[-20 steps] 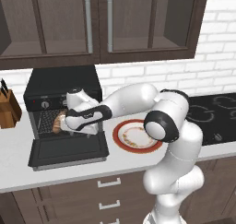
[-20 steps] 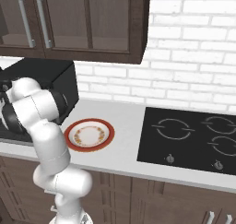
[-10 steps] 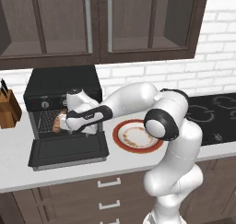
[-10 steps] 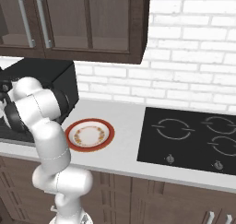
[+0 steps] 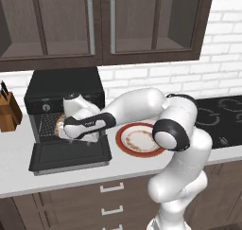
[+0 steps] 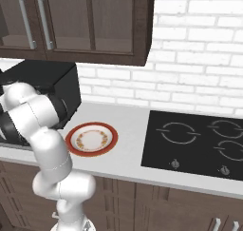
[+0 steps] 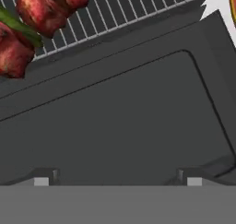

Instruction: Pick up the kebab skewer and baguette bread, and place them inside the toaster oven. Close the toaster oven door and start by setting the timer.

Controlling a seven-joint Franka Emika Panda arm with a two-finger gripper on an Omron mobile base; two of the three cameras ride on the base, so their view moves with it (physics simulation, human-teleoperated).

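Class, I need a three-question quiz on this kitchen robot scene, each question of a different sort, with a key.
1. True or false: the toaster oven door is shut.
2. The kebab skewer lies on: A) the plate B) the wire rack C) the counter.
3. Fill in: the gripper hangs ____ above the door.

Key: 1 false, it lies folded down. 2 B. 3 open.
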